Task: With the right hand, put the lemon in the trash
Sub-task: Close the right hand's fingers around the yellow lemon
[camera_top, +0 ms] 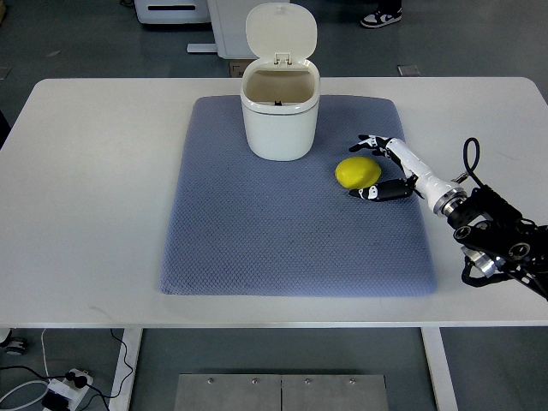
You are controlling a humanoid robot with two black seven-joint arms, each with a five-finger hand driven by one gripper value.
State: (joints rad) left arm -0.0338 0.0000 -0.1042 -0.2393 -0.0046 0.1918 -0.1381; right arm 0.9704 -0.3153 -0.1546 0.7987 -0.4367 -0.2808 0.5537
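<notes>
You are near the start of the job: the lemon is not in the trash yet, so you have to grab it, lift it, carry it over the bin and let go. The biggest thing is the white table (86, 214), flat and smooth, filling most of the frame. On it, in the middle, lies a blue-grey mat (257, 231) that looks soft and has a tiny bumpy diamond pattern, with rounded corners. At the top middle of the mat stands the small white trash can (279, 128), round-sided and shiny like plastic, with its flip lid (281, 32) standing up and open, so the inside is ready. Your right hand (383, 168) comes in from the lower right of the frame on a black arm; it is white with dark fingertips. Its fingers are spread wide and hold nothing, with one above and one below the lemon's right side. The lemon (357, 172) is bright yellow, smooth and egg-shaped, resting on the mat just right of the can, right of the frame's centre. The left hand is not in the frame.
</notes>
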